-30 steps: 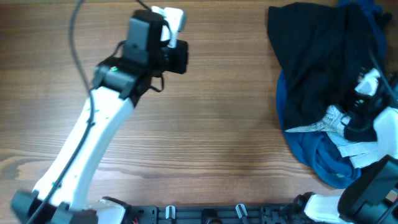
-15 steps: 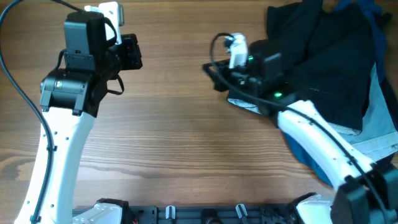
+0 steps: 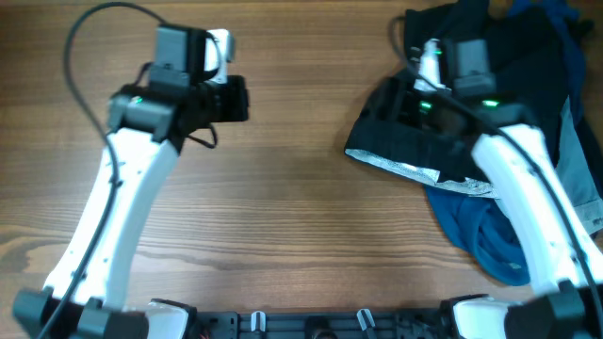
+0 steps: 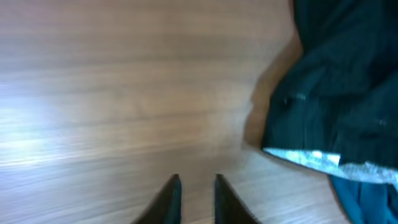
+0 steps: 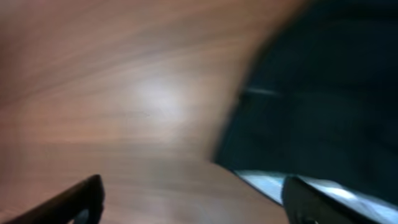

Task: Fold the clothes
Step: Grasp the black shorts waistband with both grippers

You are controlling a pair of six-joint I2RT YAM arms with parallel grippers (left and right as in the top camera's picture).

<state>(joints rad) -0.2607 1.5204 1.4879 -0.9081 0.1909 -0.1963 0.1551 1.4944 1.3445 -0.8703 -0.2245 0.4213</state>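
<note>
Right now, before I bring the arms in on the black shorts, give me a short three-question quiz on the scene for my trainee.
1. True or false: the left gripper is holding the black shorts.
2. The right gripper is: A) wide open and empty; B) clamped on the waistband; C) shut on a blue garment.
3. What colour is the garment that shows from beneath the shorts' pale lining?

Key: 1 false, it hangs over bare table with nothing between its fingers. 2 A. 3 blue.
</note>
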